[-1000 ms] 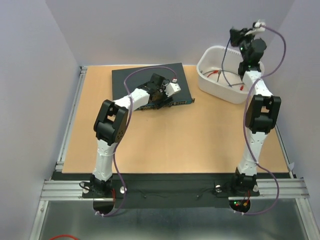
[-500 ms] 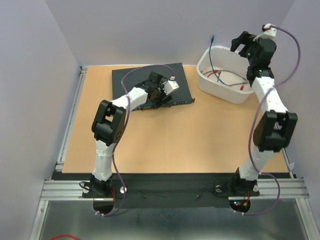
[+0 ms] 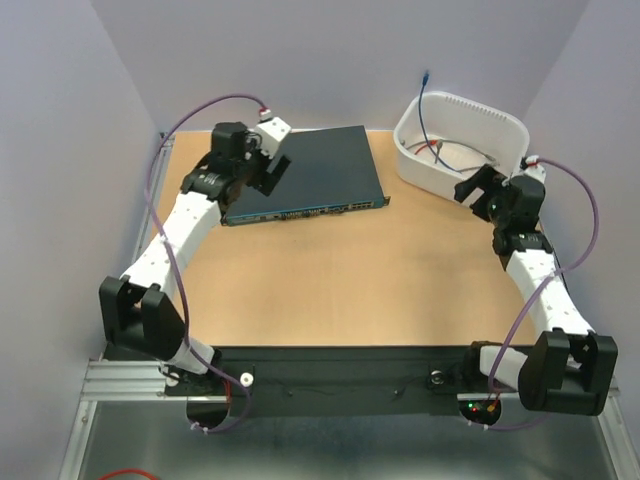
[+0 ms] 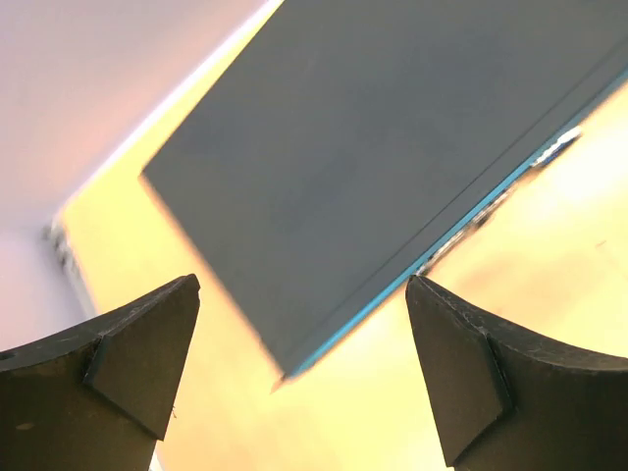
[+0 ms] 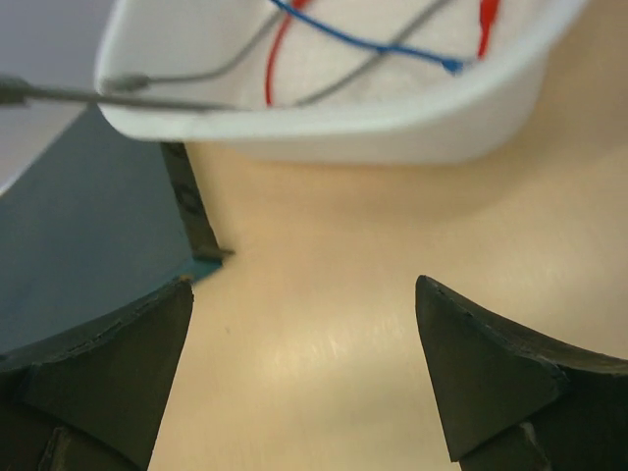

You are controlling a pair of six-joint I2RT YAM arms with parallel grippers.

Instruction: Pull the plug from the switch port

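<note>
The switch [image 3: 305,170] is a flat dark blue-grey box at the back of the table, its row of sockets [image 3: 320,210] along the near edge. No cable leaves the sockets. A blue cable [image 3: 421,105] with a plug at its tip leans out of the white tub [image 3: 500,118]. My left gripper [image 3: 268,172] is open and empty above the switch's left end. In the left wrist view the switch's corner [image 4: 294,324] lies between the open fingers of the left gripper [image 4: 299,383]. My right gripper [image 3: 472,190] is open and empty, in front of the tub.
The tub [image 5: 343,128] holds blue [image 5: 373,44], red [image 5: 278,54] and grey cables. The switch's right corner [image 5: 88,226] shows left of the right gripper [image 5: 299,383]. The table ends in a metal rail [image 3: 140,230] on the left and a black strip [image 3: 340,365] at the front.
My left arm has swung from the switch's socket edge to its left end. My right arm has come down from above the tub to hang well above the table in front of it.
</note>
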